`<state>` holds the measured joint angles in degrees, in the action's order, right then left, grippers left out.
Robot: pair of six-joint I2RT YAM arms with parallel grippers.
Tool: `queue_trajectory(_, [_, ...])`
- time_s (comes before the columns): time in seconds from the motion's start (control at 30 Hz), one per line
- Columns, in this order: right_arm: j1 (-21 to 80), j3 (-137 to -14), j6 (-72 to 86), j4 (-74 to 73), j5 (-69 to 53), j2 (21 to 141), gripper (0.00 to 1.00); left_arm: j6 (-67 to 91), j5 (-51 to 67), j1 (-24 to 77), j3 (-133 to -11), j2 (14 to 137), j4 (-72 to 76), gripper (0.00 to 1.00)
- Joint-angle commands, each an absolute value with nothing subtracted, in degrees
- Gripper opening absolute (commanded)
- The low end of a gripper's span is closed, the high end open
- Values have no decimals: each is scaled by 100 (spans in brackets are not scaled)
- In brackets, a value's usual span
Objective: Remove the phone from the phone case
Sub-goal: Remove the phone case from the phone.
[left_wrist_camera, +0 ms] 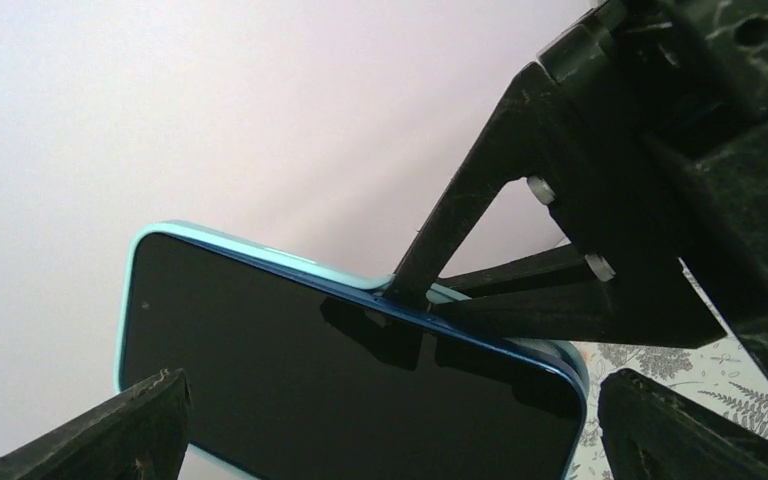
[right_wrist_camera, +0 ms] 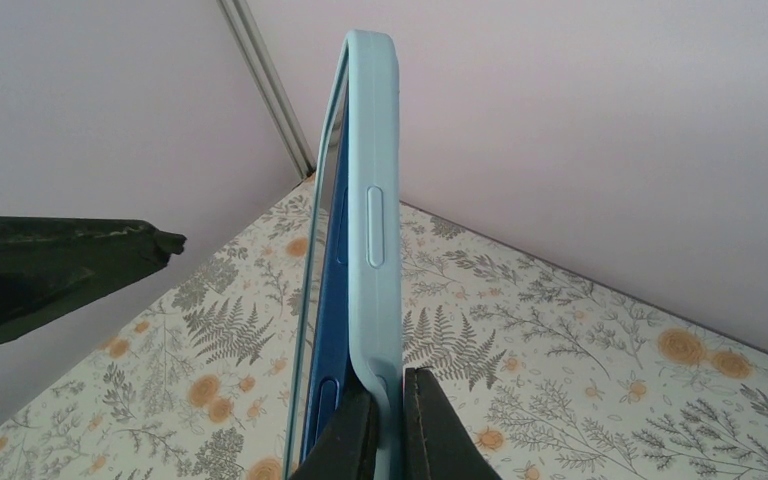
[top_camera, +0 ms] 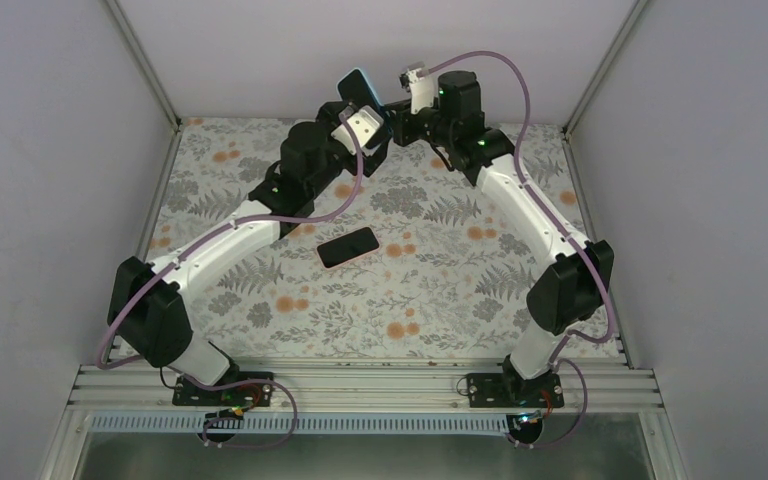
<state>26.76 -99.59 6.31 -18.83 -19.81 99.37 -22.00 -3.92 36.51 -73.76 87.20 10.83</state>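
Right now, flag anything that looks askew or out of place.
The light blue case looks pried away from the blue phone along one long edge, near where the right claw pinches the case rim. A dark slab, like a second phone, lies flat mid-table.

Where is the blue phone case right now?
In the top view, the blue phone case is up in the air at the far middle, pinched by the right tool.

A phone (left_wrist_camera: 340, 390) with a dark screen and blue frame was held aloft, still seated in a light blue phone case (right_wrist_camera: 375, 200). The case's side wall was pinched by the right hand (right_wrist_camera: 392, 400), and the blue frame was exposed beside it.
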Motion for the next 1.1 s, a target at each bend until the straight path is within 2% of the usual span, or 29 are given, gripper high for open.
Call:
queue_trajectory(0.0, [2750, -10040, 696, -1358, -2060, 9757, 3, -2136, -443, 3674, -7530, 8757, 1123, 100])
queue_trajectory(1.07, [2780, -10055, 775, -1318, -2096, 9669, 3, -2065, -805, 3674, -7822, 9100, 859, 100])
